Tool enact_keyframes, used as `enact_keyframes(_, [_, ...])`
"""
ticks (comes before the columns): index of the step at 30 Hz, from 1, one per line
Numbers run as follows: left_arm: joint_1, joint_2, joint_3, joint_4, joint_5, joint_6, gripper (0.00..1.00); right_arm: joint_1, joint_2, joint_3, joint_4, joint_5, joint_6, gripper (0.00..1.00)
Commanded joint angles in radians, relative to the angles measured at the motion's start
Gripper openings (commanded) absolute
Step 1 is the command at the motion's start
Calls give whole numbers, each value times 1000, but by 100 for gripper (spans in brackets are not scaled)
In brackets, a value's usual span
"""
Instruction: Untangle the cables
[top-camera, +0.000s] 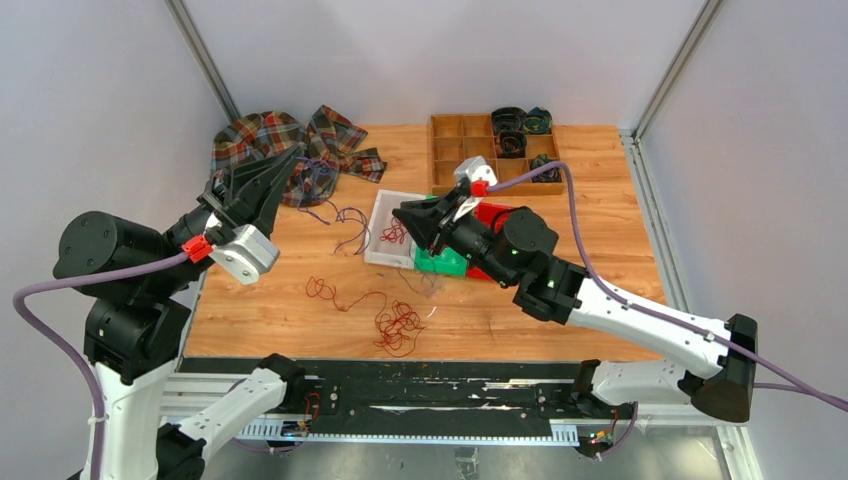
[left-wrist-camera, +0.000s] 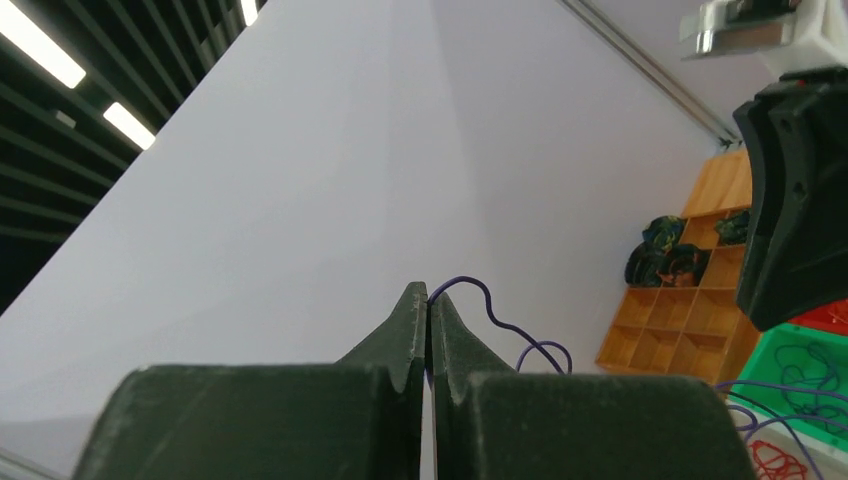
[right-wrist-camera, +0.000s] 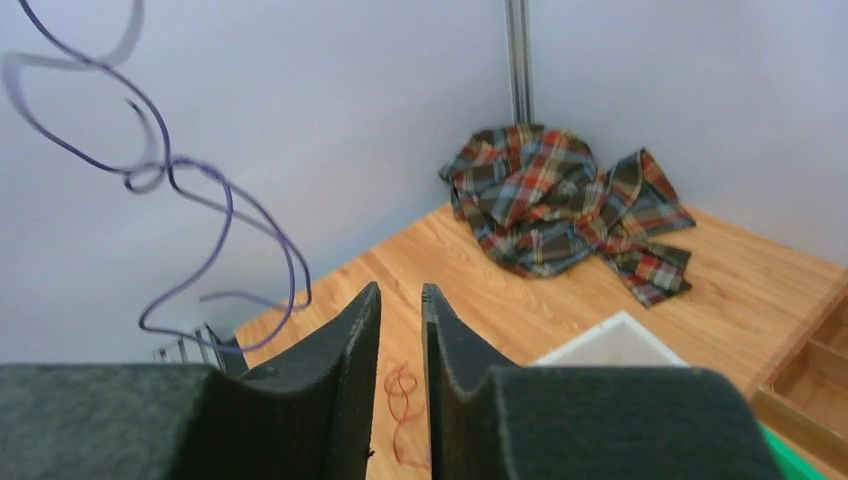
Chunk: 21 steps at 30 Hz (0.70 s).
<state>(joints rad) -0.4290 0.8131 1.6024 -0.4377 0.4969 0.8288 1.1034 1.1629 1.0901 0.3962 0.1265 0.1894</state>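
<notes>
My left gripper (top-camera: 296, 153) is raised at the far left, near the plaid cloth. It is shut on a thin purple cable (top-camera: 346, 222) that hangs from its tips down to the table. In the left wrist view the jaws (left-wrist-camera: 430, 300) pinch the purple cable (left-wrist-camera: 498, 320) at their tips. My right gripper (top-camera: 399, 212) hovers over the white tray (top-camera: 383, 203). In the right wrist view its jaws (right-wrist-camera: 402, 292) stand a narrow gap apart with nothing between them. The purple cable (right-wrist-camera: 228, 205) dangles to their left. A tangled red cable (top-camera: 397, 326) lies on the table near the front, and it shows below the jaws in the right wrist view (right-wrist-camera: 401, 388).
A plaid cloth (top-camera: 285, 138) lies at the back left. A wooden compartment box (top-camera: 470, 150) with dark cable bundles stands at the back. A green bin (top-camera: 441, 263) and a red bin (top-camera: 497, 213) sit beside the tray, which holds a small red cable (top-camera: 393, 235).
</notes>
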Motion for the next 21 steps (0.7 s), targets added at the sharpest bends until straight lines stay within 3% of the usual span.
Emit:
enact_keyframes(1, [-5,-8,1,-7,38,-26,1,-16,45,40,-202,-37,-27,22])
enact_keyframes(7, [-5,-12,-15,-9,32,-17,0,-20,105,60,-427,-48,-16,33])
enact_keyframes(10, [-5,-17,-21,-14,33,-15,0,-24,77,48,-399,-52,-39,44])
enact_keyframes(15, [-6,-29,-29,-47,52,1,0,-46,54,116,-347,-139,-83,55])
enact_keyframes(21, [-5,-50,-57,-71,69,28,0,-48,43,189,-256,-337,-88,59])
